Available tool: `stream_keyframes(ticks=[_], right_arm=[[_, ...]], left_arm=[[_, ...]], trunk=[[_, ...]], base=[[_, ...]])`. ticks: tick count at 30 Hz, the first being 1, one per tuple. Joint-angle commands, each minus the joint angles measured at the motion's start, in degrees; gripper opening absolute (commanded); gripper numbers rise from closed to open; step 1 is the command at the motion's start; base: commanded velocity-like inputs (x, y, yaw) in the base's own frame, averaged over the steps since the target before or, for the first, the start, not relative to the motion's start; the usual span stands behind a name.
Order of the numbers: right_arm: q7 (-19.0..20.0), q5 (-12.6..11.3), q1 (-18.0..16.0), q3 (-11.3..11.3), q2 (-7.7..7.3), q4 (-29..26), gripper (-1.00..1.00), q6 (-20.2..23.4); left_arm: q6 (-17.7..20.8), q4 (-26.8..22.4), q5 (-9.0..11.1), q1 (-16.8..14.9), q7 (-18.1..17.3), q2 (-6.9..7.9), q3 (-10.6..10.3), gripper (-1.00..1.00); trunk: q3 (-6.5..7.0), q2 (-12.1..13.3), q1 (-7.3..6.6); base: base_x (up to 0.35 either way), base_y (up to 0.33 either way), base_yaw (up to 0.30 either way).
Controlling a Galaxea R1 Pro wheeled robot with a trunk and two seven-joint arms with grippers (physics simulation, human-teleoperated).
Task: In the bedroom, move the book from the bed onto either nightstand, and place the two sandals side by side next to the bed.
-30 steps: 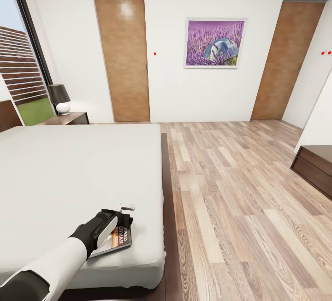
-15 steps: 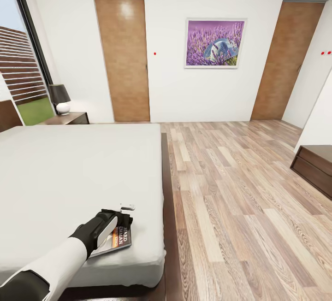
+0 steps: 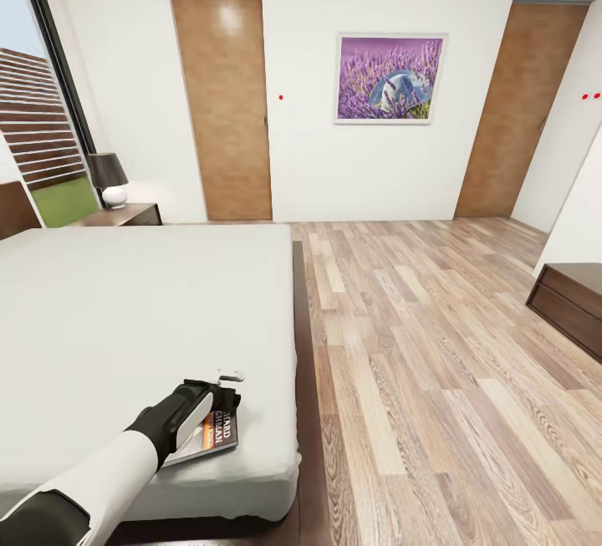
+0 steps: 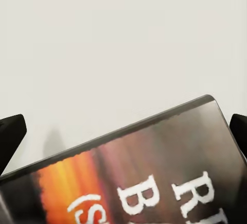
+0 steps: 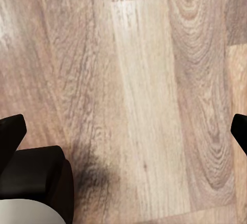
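The book (image 3: 216, 432) lies flat on the near right corner of the bed (image 3: 125, 312), dark cover up with white lettering. My left gripper (image 3: 224, 396) hovers right over it. In the left wrist view the book (image 4: 154, 172) lies between the two black fingertips (image 4: 10, 134), which stand wide apart, so the left gripper (image 4: 124, 134) is open. Whether the fingers touch the cover I cannot tell. My right gripper (image 5: 124, 131) is open over bare plank floor. One nightstand (image 3: 125, 214) stands at the bed's far side. The two sandals are out of view.
A black-shaded lamp (image 3: 109, 178) stands on the nightstand. A dark wood cabinet (image 3: 573, 303) sits low at the right edge. Two brown doors (image 3: 224, 107) and a purple picture (image 3: 390, 78) line the far wall. Wood floor (image 3: 418, 345) stretches right of the bed.
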Motion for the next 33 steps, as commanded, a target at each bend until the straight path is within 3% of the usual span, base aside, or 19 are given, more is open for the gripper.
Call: stream_keyframes(ticks=[1,33], right_arm=[[0.4,-0.2,0.0,-0.4,0.01,0.1,1.0,-0.2],[0.4,-0.2,0.0,-0.4,0.01,0.1,1.0,-0.2]], left_arm=[[0.5,0.3,0.5,0.0,0.4,0.08,-0.6,1.0],[0.3,0.3,0.5,0.0,0.4,0.08,-0.6,1.0]], trunk=[[-0.07,0.0,0.0],[-0.07,0.0,0.0]], base=[[0.0,0.0,0.0],[-0.01,0.0,0.0]])
